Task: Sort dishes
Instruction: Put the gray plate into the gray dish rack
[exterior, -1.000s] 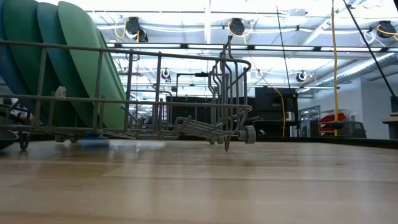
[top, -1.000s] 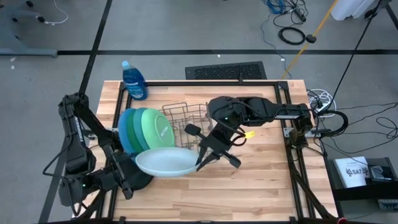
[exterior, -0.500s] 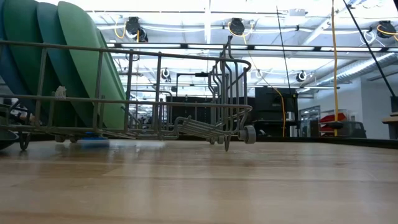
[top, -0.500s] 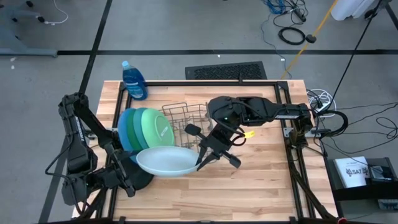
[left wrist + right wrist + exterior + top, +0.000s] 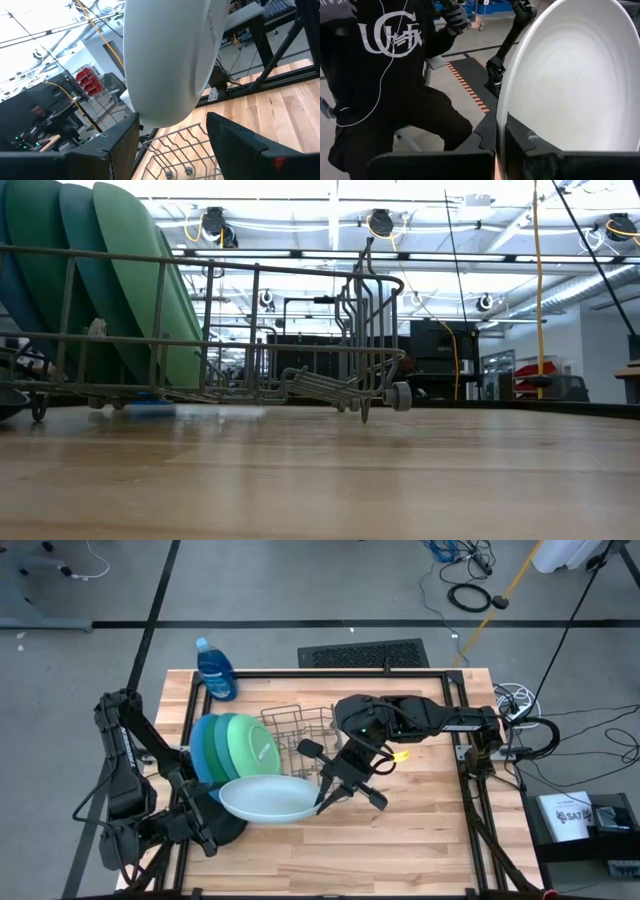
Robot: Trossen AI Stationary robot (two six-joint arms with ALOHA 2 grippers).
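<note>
Pale plate [image 5: 266,800]: pale blue-white, round, plain, glossy; held above the counter [image 5: 400,840] just in front of the wire rack [image 5: 300,730].
Pale plate, orientation: in the high view its concave face pointed up toward the camera; its long axis ran left-right between the 2 arms.
Right pincer [image 5: 322,792]: closed on the right rim of the pale plate; in the right wrist view the rim [image 5: 501,130] sat clamped between the 2 dark fingers [image 5: 530,150].
Left pincer [image 5: 205,825]: at the left front of the counter, beside the plate's left edge; fingers [image 5: 240,145] stood apart with the plate's underside [image 5: 170,60] between and beyond them; contact with the plate could not be determined.
Racked plates: 4 stood on edge in the left part of the wire rack, tilted, faces toward the right: large blue plate [image 5: 199,745], dark green plate, teal plate, light green plate [image 5: 252,748].
Black plate [image 5: 228,830]: dark disc on the counter beneath the left pincer, mostly hidden.
Soap bottle [image 5: 215,668]: blue, at the rear left corner of the counter.
Person [image 5: 395,75]: seated beyond the counter in a dark printed top.
</note>
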